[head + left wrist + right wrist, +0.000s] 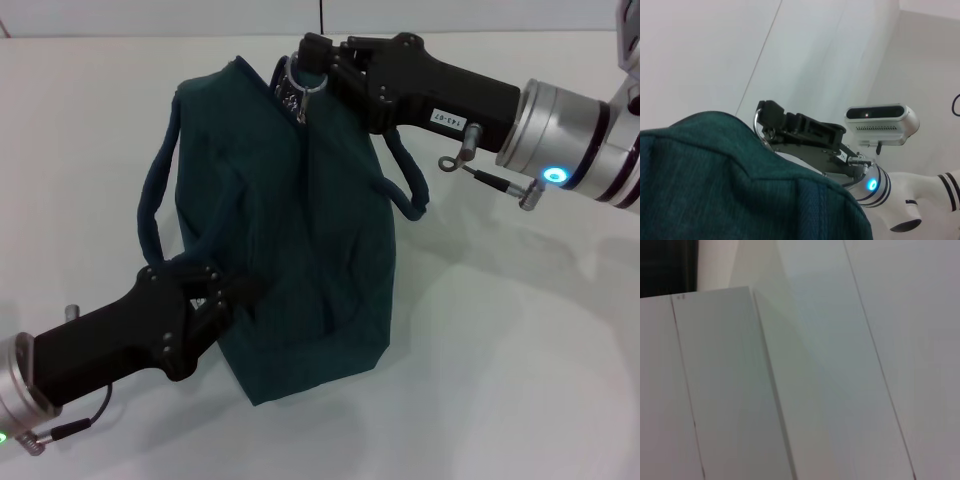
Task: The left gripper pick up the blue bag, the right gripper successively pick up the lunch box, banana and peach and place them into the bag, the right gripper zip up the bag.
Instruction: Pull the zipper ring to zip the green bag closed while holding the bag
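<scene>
Bag (290, 240) between left gripper (225, 295) and right gripper (300, 80).

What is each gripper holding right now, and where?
Left gripper pinches the bag at its near side; right gripper grips the zipper ring at its far top.

White table (500, 380); blue bag (300, 250) held over it

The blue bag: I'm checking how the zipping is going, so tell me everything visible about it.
The blue bag is dark teal woven fabric, soft and creased, held upright over the white table with its cord handles looped at the sides. The left pincer grips its near side. The right pincer is at its far top end, by a metal ring. A bit of something dark and shiny shows in the opening by the ring.
</scene>
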`<state>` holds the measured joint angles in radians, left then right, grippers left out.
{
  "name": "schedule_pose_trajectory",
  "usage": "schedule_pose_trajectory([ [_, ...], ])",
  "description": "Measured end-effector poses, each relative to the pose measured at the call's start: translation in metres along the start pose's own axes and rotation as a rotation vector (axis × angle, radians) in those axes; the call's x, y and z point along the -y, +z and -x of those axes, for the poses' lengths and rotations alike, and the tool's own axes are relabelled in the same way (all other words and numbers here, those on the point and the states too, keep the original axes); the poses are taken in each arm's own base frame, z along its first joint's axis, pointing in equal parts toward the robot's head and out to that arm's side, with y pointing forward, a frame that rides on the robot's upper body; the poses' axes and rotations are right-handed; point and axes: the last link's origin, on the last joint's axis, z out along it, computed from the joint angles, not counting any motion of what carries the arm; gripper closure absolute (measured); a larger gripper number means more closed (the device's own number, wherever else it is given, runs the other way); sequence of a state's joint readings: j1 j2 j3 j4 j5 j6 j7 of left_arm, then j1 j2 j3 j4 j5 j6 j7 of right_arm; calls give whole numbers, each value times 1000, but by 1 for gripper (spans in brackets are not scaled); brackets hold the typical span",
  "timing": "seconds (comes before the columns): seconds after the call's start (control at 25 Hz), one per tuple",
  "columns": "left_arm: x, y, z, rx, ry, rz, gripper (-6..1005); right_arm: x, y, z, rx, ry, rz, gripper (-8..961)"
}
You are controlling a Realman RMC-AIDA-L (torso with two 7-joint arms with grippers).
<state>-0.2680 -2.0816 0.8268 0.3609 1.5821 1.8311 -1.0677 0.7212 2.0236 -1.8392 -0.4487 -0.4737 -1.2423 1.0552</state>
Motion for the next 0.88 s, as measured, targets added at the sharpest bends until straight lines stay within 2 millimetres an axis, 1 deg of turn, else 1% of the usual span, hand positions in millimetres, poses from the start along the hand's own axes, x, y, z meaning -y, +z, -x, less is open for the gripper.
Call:
schedule_pose_trajectory([
  [0.16, -1, -2, 1, 4, 0, -3, 955, 5, -4, 0, 4, 4, -28, 937],
  [0.56, -3, -3, 5, 28, 13, 8, 955, 7, -2, 3, 8, 20, -30, 937],
  [0.76, -4, -5, 7, 29, 13, 5, 956, 17, 1, 0, -33, 118, -80, 937],
  [0.88, -4, -3, 7, 29, 14, 8, 957, 19, 3, -4, -56, 165, -86, 937],
])
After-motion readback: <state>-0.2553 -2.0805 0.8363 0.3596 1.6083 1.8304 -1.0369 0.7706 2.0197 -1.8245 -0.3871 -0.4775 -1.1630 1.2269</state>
